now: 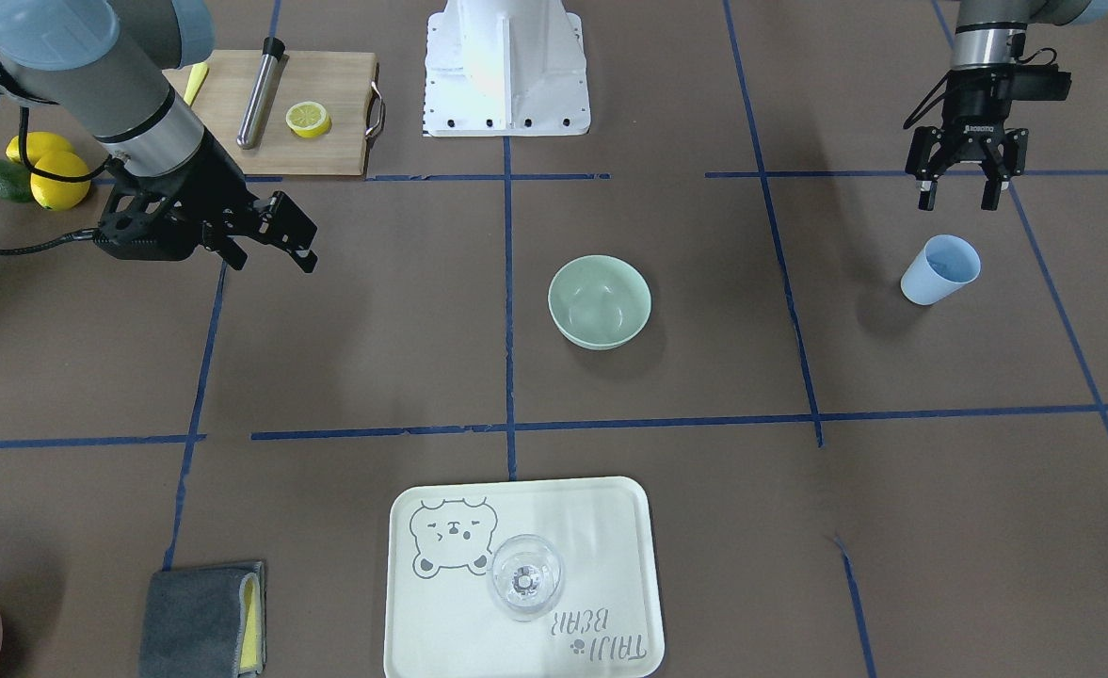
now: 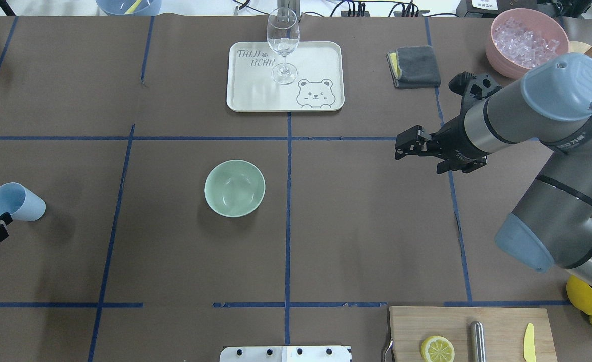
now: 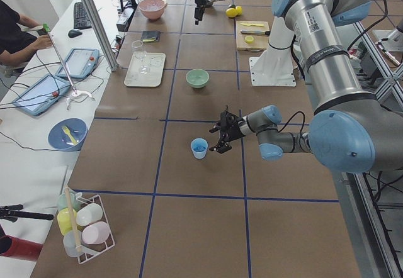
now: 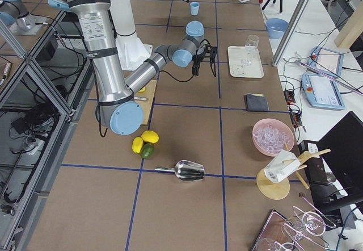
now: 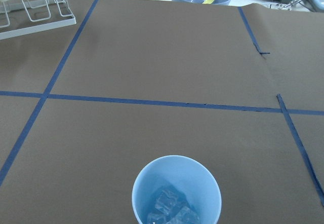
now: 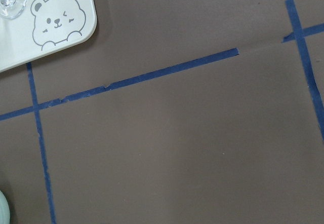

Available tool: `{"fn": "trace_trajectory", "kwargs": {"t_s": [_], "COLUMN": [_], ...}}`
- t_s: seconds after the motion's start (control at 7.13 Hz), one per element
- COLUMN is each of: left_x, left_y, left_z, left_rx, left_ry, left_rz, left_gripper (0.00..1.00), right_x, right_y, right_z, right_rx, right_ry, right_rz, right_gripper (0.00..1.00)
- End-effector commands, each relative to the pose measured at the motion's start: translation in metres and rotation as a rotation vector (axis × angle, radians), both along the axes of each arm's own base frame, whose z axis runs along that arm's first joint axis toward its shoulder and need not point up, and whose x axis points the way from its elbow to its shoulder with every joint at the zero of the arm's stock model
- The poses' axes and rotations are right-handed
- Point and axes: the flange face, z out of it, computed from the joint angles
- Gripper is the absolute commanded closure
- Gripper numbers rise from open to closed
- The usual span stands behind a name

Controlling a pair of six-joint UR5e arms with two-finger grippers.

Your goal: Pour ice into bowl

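Ice [image 5: 169, 207] sits in the blue cup [image 1: 939, 271], at the front view's right, just beside the left end effector [image 1: 958, 199], which gapes wide and empty.

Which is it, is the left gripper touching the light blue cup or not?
Apart. The front-facing view shows bare table between the left gripper and the light blue cup rim.

ice [image 5: 169, 209] in cup [image 5: 177, 176] | cup left of bowl [image 2: 234, 188], overhead view | glass [image 2: 282, 45] on tray [image 2: 255, 85] beyond bowl
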Motion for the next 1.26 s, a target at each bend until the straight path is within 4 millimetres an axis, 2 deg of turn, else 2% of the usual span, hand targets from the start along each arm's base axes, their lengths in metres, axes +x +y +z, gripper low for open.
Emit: {"fn": "trace_trajectory", "kwargs": {"t_s": [0.0,0.28,0.56,1.12], "left_x": [0.024,0.043,0.063,0.075], "left_y": [0.014,0.019,0.014,0.01], "left_z": [0.01,0.016,0.041,0.064], "left_rx": [0.016,0.058,0.12,0.174], "left_ry": [-0.039,-0.023,-0.053,-0.068], "left_rz": [-0.072,-0.11,-0.164,-0.227], "left_gripper": [0.0,0.0,0.0,0.0], "right_x": [0.0,-0.001,-0.001,-0.001], "right_y": [0.0,0.0,0.0,0.0], "right_z": [0.0,0.002,0.003,0.003], "right_rx": [-0.002,-0.005,-0.006,-0.006], "right_ry": [0.001,0.003,0.003,0.003], "right_rz": [0.001,-0.002,-0.003,-0.003], "right_gripper": [0.0,0.0,0.0,0.0]}}
